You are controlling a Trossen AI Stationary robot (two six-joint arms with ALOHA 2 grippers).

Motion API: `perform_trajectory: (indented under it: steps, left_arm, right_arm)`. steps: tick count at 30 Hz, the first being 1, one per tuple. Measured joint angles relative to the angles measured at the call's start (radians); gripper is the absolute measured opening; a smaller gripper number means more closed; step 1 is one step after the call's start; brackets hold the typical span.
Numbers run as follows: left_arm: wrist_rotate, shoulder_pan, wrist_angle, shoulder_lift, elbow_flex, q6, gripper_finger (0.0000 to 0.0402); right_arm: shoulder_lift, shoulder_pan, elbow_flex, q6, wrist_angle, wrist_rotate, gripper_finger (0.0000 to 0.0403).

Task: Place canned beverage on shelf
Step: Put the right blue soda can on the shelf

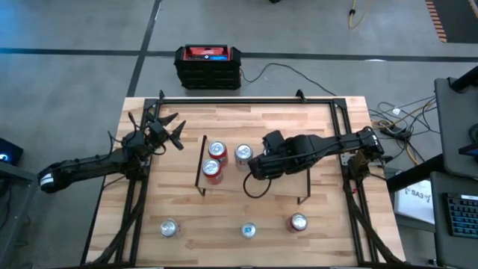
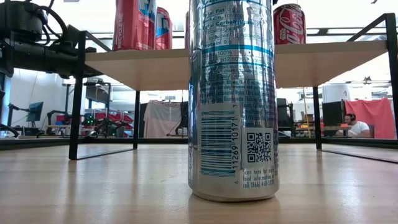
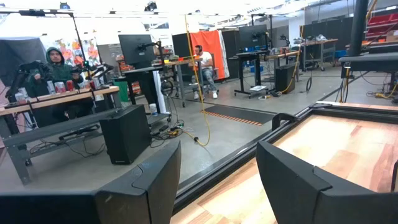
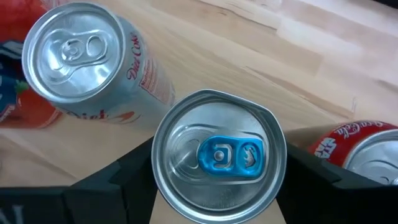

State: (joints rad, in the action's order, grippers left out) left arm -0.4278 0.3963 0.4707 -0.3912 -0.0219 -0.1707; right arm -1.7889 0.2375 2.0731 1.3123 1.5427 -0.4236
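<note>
**Crowded shelf, tight clearance around the held can**

My right hand (image 1: 258, 166) sits over the low light-wood shelf on thin black legs (image 1: 287, 188), clasped around the silver aluminium can with a blue pull tab (image 4: 219, 155). Its dark fingers (image 4: 118, 183) press the can from both sides. I cannot tell from the wrist view whether the can's base rests on the board or hangs just above it, and that is my main worry. If I let go while it is off the surface or tilted, I expect it to topple.

The neighbours are the second risk. The silver Diet Coke can (image 4: 81, 56) stands just beside the held one, and a red cola can (image 4: 364, 146) is near on the other side. As the fingers spread or lift away, they could clip either can and knock it off the board onto the wooden table (image 1: 336, 149).

My left hand (image 1: 168, 134) waits off to the side, fingers apart and empty.
</note>
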Motion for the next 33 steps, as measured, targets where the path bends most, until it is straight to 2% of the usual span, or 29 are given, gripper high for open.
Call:
perform_trajectory:
  steps: [4, 9, 16, 24, 33]
  left_arm:
    - [0.000, 0.000, 0.000, 0.000, 0.000, 0.000, 0.0195]
    - [0.000, 0.000, 0.000, 0.000, 0.000, 0.000, 0.0195]
    - [0.000, 0.000, 0.000, 0.000, 0.000, 0.000, 0.0195]
    - [0.000, 0.000, 0.000, 0.000, 0.000, 0.000, 0.0195]
    - [0.000, 0.000, 0.000, 0.000, 0.000, 0.000, 0.0195]
  right_arm:
    - [0.000, 0.000, 0.000, -0.075, -0.009, 0.004, 0.0248]
    - [0.000, 0.000, -0.001, -0.074, -0.010, 0.007, 0.0267]
    - [-0.003, 0.000, -0.004, -0.157, -0.010, 0.005, 0.0316]
    - [-0.001, 0.003, -0.003, -0.149, -0.014, 0.012, 0.0377]
    - [0.015, 0.023, -0.002, -0.091, 0.000, 0.027, 0.0382]
